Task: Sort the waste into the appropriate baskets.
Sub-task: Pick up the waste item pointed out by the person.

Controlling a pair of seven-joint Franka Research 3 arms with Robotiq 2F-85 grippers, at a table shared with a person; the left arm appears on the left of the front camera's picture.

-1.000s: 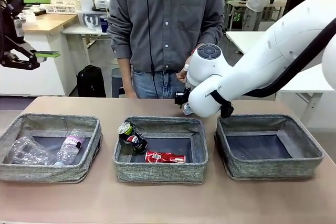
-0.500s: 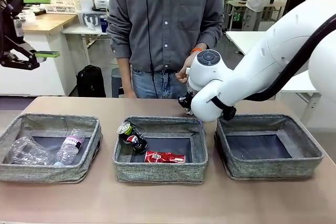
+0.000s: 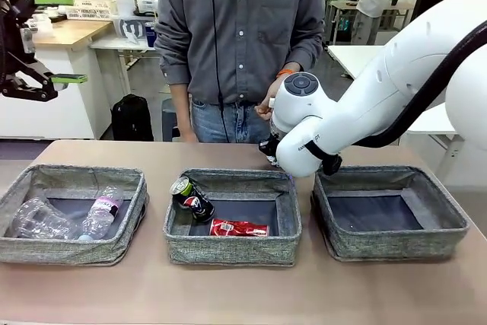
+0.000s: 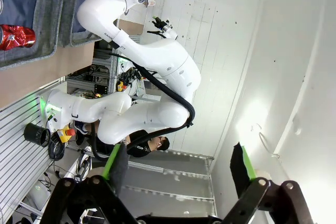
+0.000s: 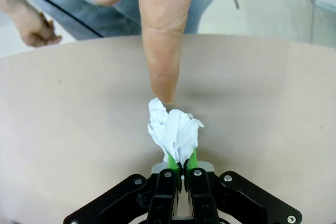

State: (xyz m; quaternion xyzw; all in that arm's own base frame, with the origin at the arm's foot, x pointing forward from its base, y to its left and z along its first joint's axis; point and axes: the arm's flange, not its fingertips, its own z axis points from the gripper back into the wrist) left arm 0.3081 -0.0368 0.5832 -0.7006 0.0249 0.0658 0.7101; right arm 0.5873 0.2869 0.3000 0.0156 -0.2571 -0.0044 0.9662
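White glossy right arm (image 3: 396, 81), black cable, grey round cap (image 3: 303, 81).

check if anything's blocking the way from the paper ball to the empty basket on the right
Nothing visible does. The right claw is shut on the paper ball, with a person's fingertip touching its top; the right basket is open-topped beside it.

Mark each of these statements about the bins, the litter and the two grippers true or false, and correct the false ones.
1. The right gripper is shut on the paper ball. True.
2. The red can lies in the right bin. False: it lies in the middle bin.
3. The left gripper is open. True.
4. The left bin holds cans. False: it holds clear plastic bottles.
5. A finger touches the paper ball. True.
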